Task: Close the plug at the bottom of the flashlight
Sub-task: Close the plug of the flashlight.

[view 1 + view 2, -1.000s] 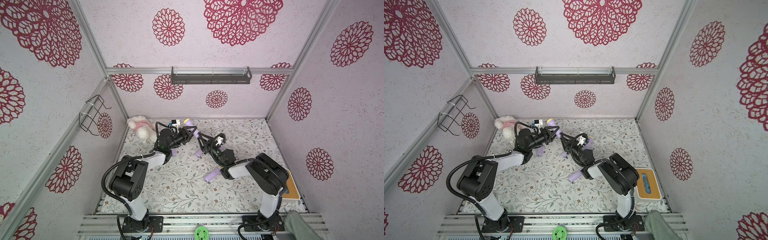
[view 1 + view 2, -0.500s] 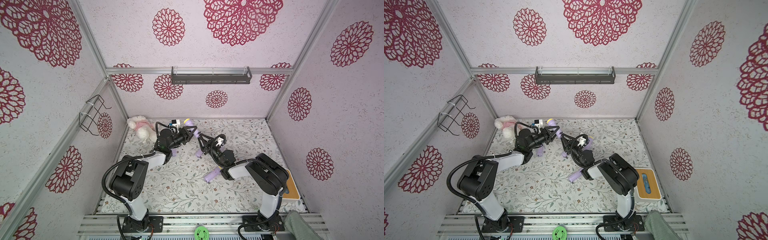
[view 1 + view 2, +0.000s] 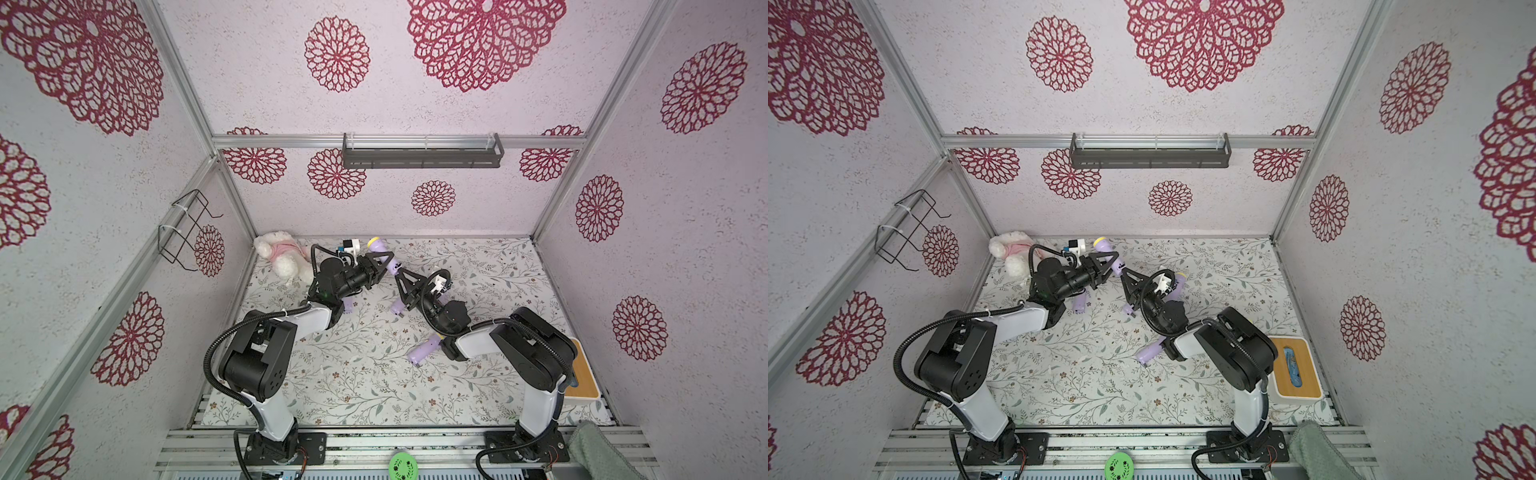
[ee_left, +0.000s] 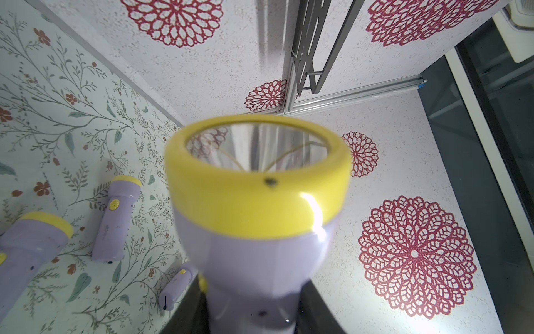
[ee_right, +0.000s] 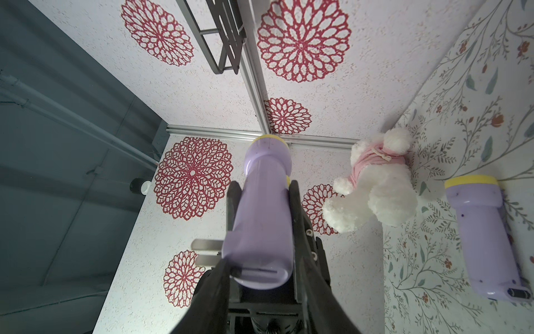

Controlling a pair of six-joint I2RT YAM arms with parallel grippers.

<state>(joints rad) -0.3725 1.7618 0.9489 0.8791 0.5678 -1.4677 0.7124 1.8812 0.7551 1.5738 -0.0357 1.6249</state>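
Left gripper (image 3: 383, 261) holds the flashlight (image 3: 377, 246) aloft near the plush (image 3: 282, 257).
In both top views the left gripper (image 3: 1106, 262) pinches the flashlight (image 3: 1102, 246) at its body, near the plush (image 3: 1011, 249), and the right gripper (image 3: 1124, 272) meets its bottom end. Left wrist view: fingers (image 4: 190, 312) clamp the neck under the yellow head. Right wrist view: fingers (image 5: 300, 231) stand open on both sides of the base; the plug (image 5: 205, 251) sticks out sideways, with the plush (image 5: 375, 188) beyond.

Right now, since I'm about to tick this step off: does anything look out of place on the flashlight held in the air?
Yes. The plug is folded out, its metal blades sticking sideways from the bottom end of the flashlight, which the left gripper clamps. It is not closed. The right gripper is at that end.
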